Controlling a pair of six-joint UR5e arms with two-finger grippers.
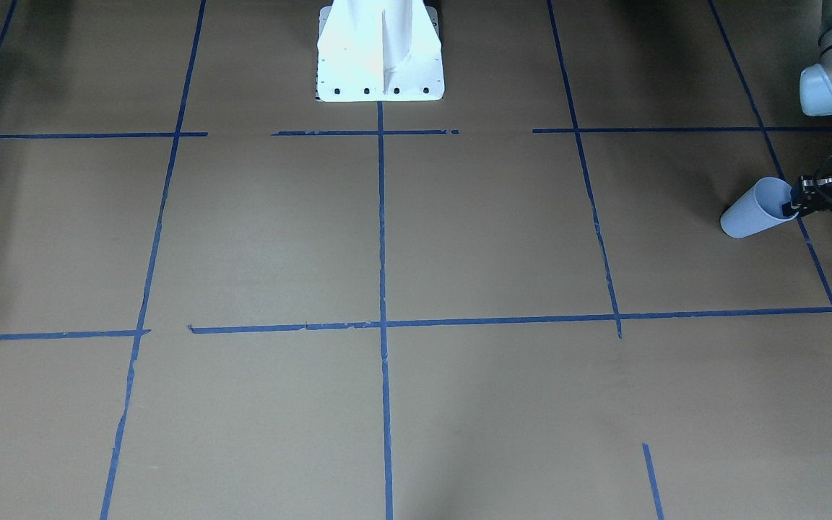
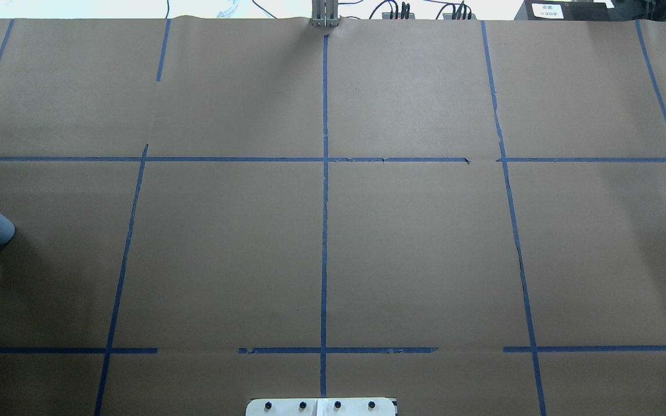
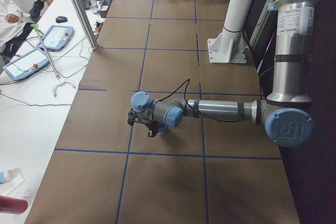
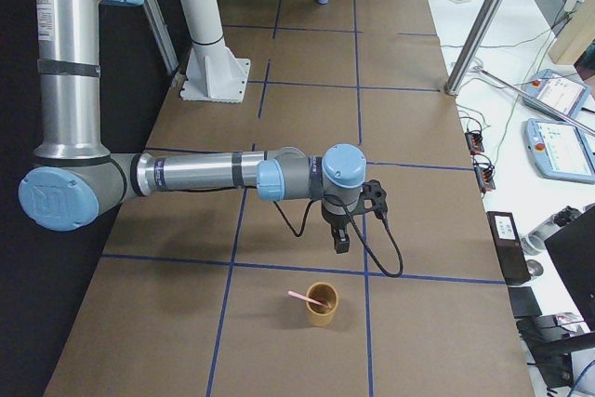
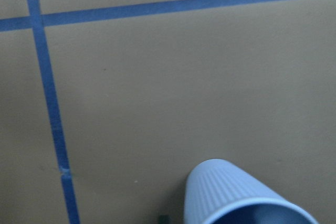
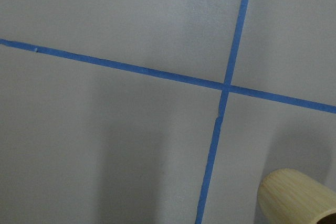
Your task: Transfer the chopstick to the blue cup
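**Left hand (image 1: 793, 208) closes on upright blue cup (image 1: 754, 209)**

The left hand is closing on the cup's rim, and the cup stands upright on the table. The chopstick (image 4: 303, 297) leans in a tan cup (image 4: 323, 310) near the right hand (image 4: 341, 246), which is open and empty

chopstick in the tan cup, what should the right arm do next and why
Probably lower the right gripper onto the chopstick. The stick leans out of the tan cup, and the gripper hangs clear of it, not touching. The left gripper is closing on the upright blue cup's rim, so picking up the stick seems the missing step.
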